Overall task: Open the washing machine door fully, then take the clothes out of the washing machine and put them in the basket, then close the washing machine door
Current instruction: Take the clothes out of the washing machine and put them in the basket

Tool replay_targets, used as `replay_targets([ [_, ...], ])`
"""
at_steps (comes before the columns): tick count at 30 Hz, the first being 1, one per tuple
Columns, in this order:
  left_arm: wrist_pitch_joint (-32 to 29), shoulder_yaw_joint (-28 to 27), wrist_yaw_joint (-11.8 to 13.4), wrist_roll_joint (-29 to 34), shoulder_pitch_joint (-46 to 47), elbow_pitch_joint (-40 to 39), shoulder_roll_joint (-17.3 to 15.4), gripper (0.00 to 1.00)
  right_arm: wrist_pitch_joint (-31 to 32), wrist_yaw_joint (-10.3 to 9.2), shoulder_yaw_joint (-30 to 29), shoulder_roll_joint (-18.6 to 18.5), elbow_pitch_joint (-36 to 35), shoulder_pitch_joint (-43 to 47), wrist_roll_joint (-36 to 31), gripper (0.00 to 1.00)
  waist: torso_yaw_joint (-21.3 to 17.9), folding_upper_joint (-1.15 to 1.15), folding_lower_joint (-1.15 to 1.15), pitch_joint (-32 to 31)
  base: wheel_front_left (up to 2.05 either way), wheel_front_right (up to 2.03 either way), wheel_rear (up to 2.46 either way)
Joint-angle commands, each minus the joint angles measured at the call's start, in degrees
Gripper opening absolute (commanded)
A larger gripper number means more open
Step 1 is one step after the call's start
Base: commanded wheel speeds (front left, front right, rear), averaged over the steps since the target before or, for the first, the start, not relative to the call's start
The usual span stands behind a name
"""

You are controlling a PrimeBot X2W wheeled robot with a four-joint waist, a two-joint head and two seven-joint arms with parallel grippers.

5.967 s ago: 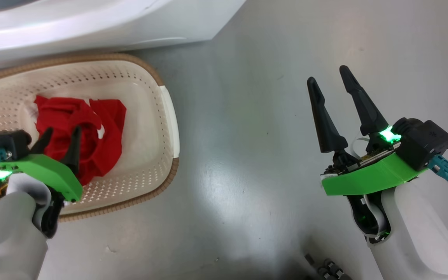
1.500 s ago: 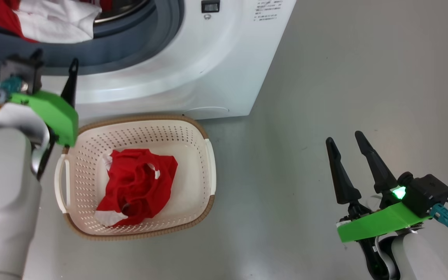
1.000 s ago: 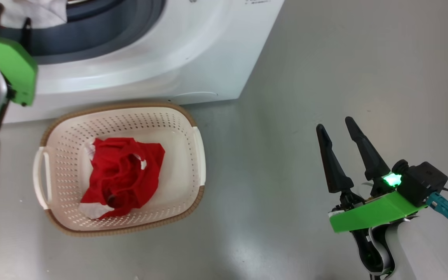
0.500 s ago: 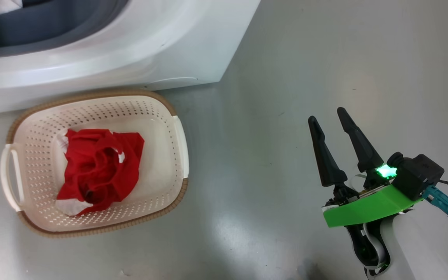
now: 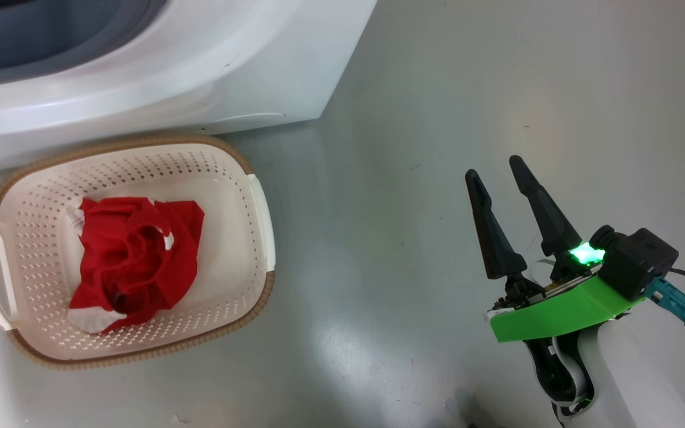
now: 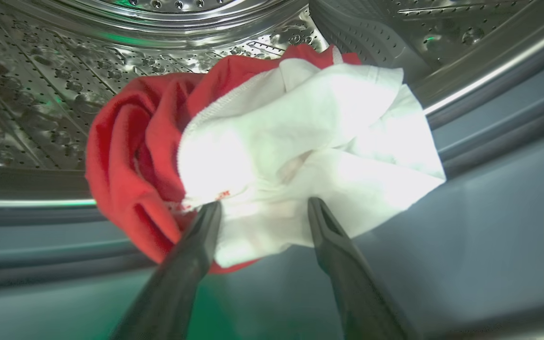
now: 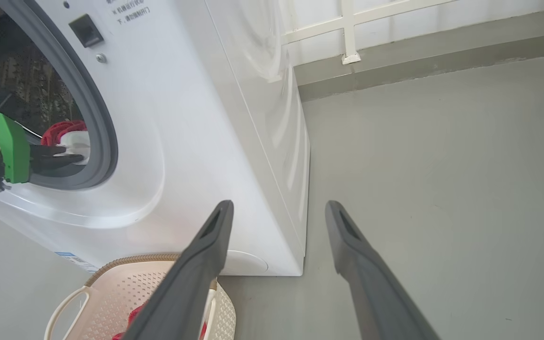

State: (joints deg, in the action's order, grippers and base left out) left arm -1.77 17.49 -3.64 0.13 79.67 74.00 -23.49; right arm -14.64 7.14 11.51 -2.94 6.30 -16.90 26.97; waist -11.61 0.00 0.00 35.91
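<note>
— What's the floor like?
— Smooth grey floor (image 5: pixel 414 119), glossy, with pale patches of glare. The washer (image 5: pixel 211 77) stands on it, and the basket (image 5: pixel 232 249) sits on the floor just in front of the washer.
— And the room?
— In the right wrist view a white wall (image 7: pixel 319 14) stands behind the washer, with a grey strip (image 7: pixel 418 52) along its foot where it meets the floor.
— Where are the clothes?
— One red piece (image 5: pixel 134 261) lies crumpled in the basket. A second piece (image 6: pixel 300 137), red with a big white panel, lies at the mouth of the drum (image 6: pixel 40 94) and spills toward the grey gasket (image 6: pixel 489 198).
— And the claws?
— The left claw (image 6: pixel 263 204) is in the washer's mouth, spread wide, with its tips at the near edge of the second piece. I cannot tell if they touch it, and it grips nothing. The right claw (image 5: pixel 494 166) hangs over the floor, well to the right of the basket, also wide and empty.
</note>
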Motion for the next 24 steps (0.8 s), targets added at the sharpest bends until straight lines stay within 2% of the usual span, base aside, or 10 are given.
replay_targets([
  [1,-0.2,-0.1,0.9,0.5,0.6,-0.7,-3.2,0.75,-0.4,0.35,1.0,0.1,-1.4,0.5,0.4,1.00,0.0,0.00,0.00,-0.2,0.00,0.00,0.00],
  [2,-0.4,0.1,1.1,0.6,0.5,-0.6,-3.2,0.48,-0.4,0.35,1.0,0.1,-1.4,0.6,0.3,1.00,0.0,0.00,0.00,-0.3,0.00,0.00,0.00],
  [3,-0.4,0.3,1.2,0.6,0.5,-0.6,-3.2,0.38,-0.4,0.35,1.0,0.1,-1.4,0.6,0.3,1.00,0.0,0.00,0.00,-0.4,0.00,0.00,0.00],
  [4,-0.5,0.4,1.3,0.6,0.4,-0.5,-3.2,0.14,-0.4,0.35,1.0,0.1,-1.4,0.6,0.3,1.00,0.0,0.00,0.00,-0.5,0.00,0.00,0.00],
  [5,-0.5,0.5,1.3,0.5,0.4,-0.5,-3.2,0.00,-0.4,0.35,1.0,0.1,-1.5,0.6,0.3,1.00,0.0,0.00,0.00,-0.6,0.00,0.00,0.00],
  [15,1.2,0.9,1.4,-0.6,-0.2,-0.3,-2.6,0.00,-0.4,0.35,0.9,0.1,-1.4,0.8,0.2,1.00,0.4,0.00,0.00,-1.5,0.00,0.00,0.00],
  [24,9.4,-3.8,-0.9,-8.0,-2.5,-0.4,1.6,0.00,-0.4,0.35,0.3,0.1,-0.6,1.3,-0.5,1.00,2.1,0.00,0.00,-4.5,0.00,0.00,0.00],
])
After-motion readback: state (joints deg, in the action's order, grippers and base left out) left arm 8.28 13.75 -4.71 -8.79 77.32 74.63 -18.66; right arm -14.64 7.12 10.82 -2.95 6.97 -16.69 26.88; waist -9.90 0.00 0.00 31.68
